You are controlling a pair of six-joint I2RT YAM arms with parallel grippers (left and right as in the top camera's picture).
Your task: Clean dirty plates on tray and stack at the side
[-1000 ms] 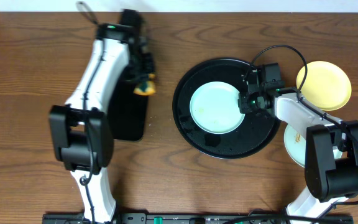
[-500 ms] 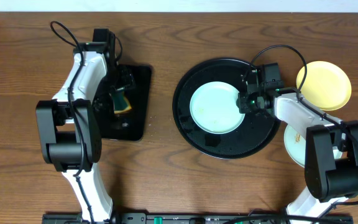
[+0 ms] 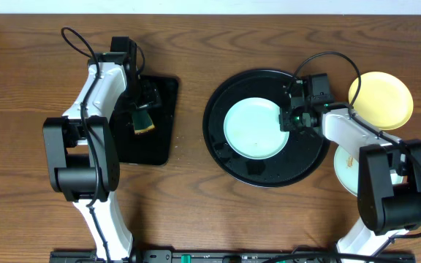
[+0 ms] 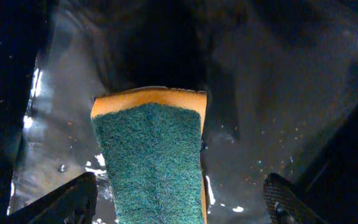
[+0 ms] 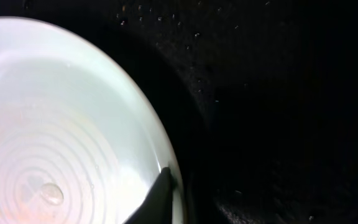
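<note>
Three plates, one round tray (image 3: 269, 172), two tools. Mint plate (image 3: 254, 128) on tray, centre-right, its right rim clenched by right tool (image 3: 289, 119); yellow plate (image 3: 381, 98) and second mint plate (image 3: 342, 172) far right. Left tool (image 4: 180, 196) released over sponge (image 4: 151, 155).

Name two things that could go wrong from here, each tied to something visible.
1. The right gripper meets the pale mint round plastic plate only at its rim, on the droplet-speckled glossy black round tray; the plate might slip or tip when scrubbed.
2. The yellow sponge with a green scouring face lies on the wet rectangular black tray between the fingers of the open left gripper; carried over, it may drip on the wooden table.
</note>
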